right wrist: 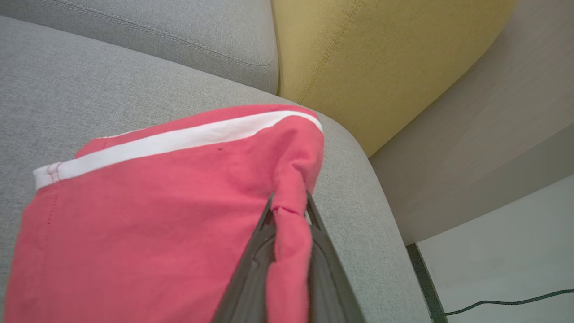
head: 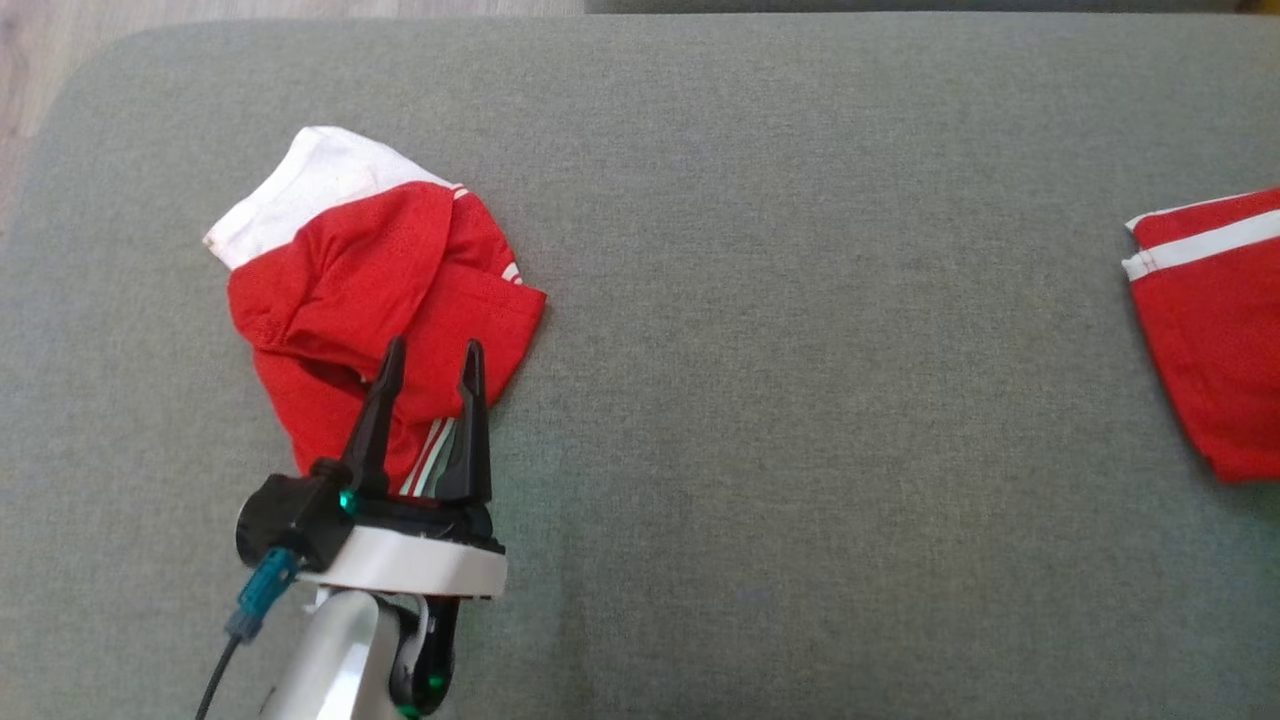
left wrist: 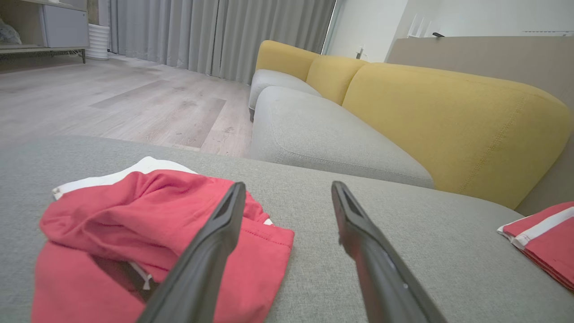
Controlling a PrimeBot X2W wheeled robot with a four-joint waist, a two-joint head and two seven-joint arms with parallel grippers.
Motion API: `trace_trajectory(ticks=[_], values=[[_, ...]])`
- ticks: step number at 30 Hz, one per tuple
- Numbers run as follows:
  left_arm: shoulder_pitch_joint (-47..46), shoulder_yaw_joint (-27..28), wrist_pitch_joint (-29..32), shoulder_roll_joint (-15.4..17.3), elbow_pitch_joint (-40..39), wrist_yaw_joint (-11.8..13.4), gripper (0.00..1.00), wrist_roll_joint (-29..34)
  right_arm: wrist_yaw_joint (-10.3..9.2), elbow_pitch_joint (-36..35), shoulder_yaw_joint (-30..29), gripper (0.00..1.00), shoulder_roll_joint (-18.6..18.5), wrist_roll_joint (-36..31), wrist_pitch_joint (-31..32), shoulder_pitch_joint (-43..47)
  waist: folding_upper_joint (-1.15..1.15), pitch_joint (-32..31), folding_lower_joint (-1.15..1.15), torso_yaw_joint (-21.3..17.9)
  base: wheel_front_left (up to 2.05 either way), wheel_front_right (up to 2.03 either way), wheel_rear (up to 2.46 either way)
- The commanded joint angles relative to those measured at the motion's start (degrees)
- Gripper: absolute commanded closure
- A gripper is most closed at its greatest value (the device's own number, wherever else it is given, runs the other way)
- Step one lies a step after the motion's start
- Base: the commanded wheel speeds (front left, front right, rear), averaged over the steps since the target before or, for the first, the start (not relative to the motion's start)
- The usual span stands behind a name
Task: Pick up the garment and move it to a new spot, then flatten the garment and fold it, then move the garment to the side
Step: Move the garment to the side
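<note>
While the head view cuts off the striped garment (head: 1215, 330) at three o'clock, the right gripper (right wrist: 289, 197) clenches its fold between its fingers; the left gripper (head: 433, 347) has its fingers released above the crumpled garment (head: 370, 290), at ten o'clock on the cushion (head: 800, 400).

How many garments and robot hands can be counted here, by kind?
Red garments: 2, the crumpled garment and the flat garment.
Robot hands: 2, the left hand open at the crumpled garment, the right hand shut on the flat garment.
Total: 4.
</note>
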Motion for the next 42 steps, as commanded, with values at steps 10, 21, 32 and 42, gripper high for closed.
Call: trace_trajectory(ticks=[10,21,32,42], values=[[-2.44,2.31,-0.45,0.26,-0.83,-0.61,0.0,0.61,-0.04,-2.86,-2.49,0.0,1.67,-2.83,0.24,-1.25,0.0,-0.29,0.0,-0.32,0.0,0.0,0.0],[-1.2,3.36,-0.45,0.26,-1.25,-0.38,0.0,0.7,-0.04,-14.12,-0.2,0.0,9.86,-1.47,-4.0,-1.12,0.0,-5.39,0.0,-0.83,0.0,0.0,0.0],[0.37,4.21,-0.45,0.26,-1.43,0.26,0.0,1.42,-0.04,-25.79,5.69,0.0,20.28,7.39,-8.72,2.34,0.0,-10.9,0.0,0.05,0.0,0.0,0.0],[2.34,3.74,-0.45,0.26,-1.66,1.05,0.0,0.43,-0.04,-22.19,13.07,0.0,21.5,18.87,-16.12,12.11,0.0,-12.08,0.0,0.46,0.0,0.0,0.0]])
